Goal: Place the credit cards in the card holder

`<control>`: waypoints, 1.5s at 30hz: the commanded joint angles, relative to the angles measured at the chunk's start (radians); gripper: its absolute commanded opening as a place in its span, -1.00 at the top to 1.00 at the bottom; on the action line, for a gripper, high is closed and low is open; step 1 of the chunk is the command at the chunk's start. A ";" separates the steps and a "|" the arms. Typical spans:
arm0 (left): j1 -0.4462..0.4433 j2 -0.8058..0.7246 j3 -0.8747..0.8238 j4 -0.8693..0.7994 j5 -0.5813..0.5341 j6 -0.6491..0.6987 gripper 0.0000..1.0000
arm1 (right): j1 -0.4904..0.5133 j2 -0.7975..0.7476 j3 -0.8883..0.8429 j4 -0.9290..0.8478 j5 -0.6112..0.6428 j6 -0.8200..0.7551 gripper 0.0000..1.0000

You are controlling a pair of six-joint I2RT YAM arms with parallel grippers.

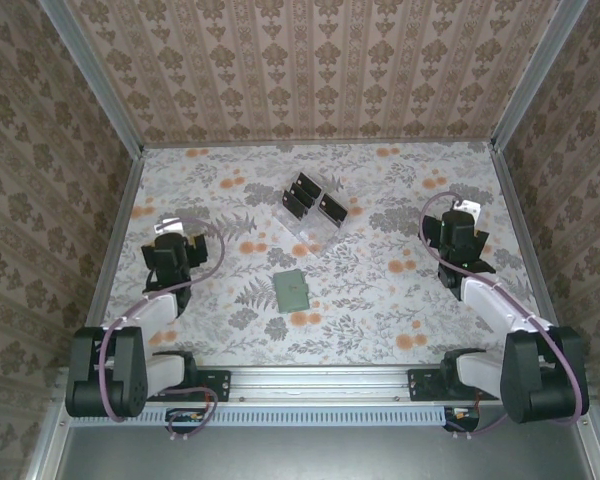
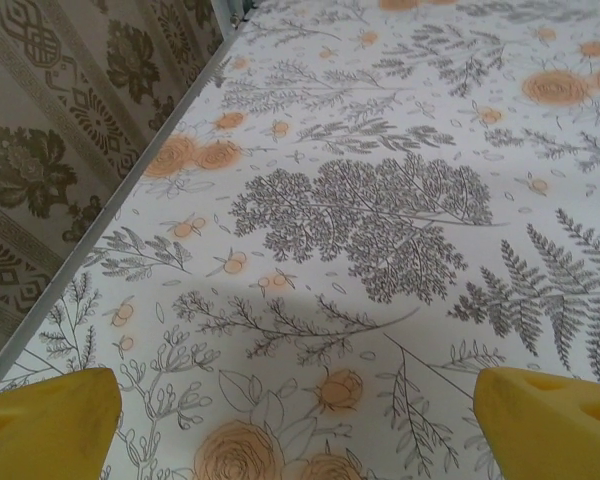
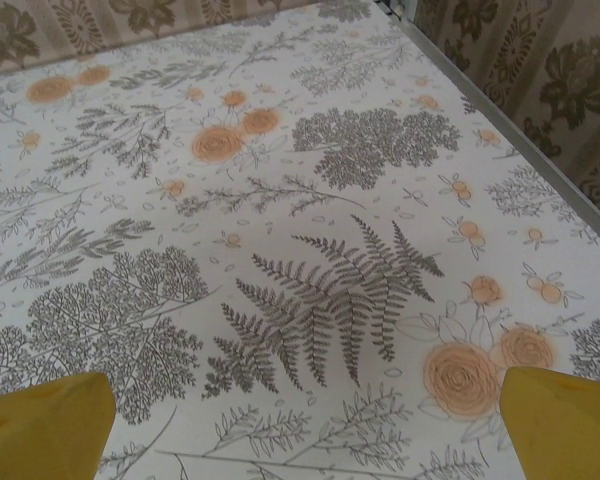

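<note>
The card holder (image 1: 292,290), a flat grey-green wallet, lies shut on the floral table near the middle. Behind it, black credit cards (image 1: 332,208) stand on edge in a clear plastic rack (image 1: 310,222). My left gripper (image 1: 173,232) hovers over the left side of the table, well left of the wallet. In the left wrist view that gripper (image 2: 298,420) is open, its yellow fingers (image 2: 45,425) wide apart over bare cloth. My right gripper (image 1: 460,215) sits at the right side, far from both things. It is open too (image 3: 305,420), with only floral cloth between its fingers (image 3: 565,420).
Patterned walls enclose the table (image 1: 380,300) on three sides, with metal rails along their base. The left wall (image 2: 70,130) runs close beside the left gripper. The right wall (image 3: 540,90) is close to the right gripper. Both arm bases stand on the near rail.
</note>
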 commanded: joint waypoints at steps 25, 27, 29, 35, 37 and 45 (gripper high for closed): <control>-0.010 0.360 0.027 0.481 0.162 0.132 -1.00 | -0.009 0.209 -0.145 0.613 -0.227 -0.193 -1.00; -0.005 0.359 0.033 0.469 0.180 0.131 -0.99 | -0.008 0.274 -0.175 0.702 -0.246 -0.199 -1.00; 0.003 0.359 0.038 0.460 0.194 0.128 -1.00 | -0.006 0.331 -0.207 0.810 -0.257 -0.205 -1.00; 0.037 0.359 0.058 0.418 0.280 0.114 -1.00 | -0.011 0.353 -0.122 0.674 -0.314 -0.223 -1.00; 0.048 0.360 0.060 0.415 0.297 0.108 -1.00 | -0.031 0.358 -0.119 0.672 -0.348 -0.211 -1.00; 0.049 0.359 0.062 0.410 0.298 0.108 -1.00 | -0.030 0.354 -0.126 0.683 -0.344 -0.214 -1.00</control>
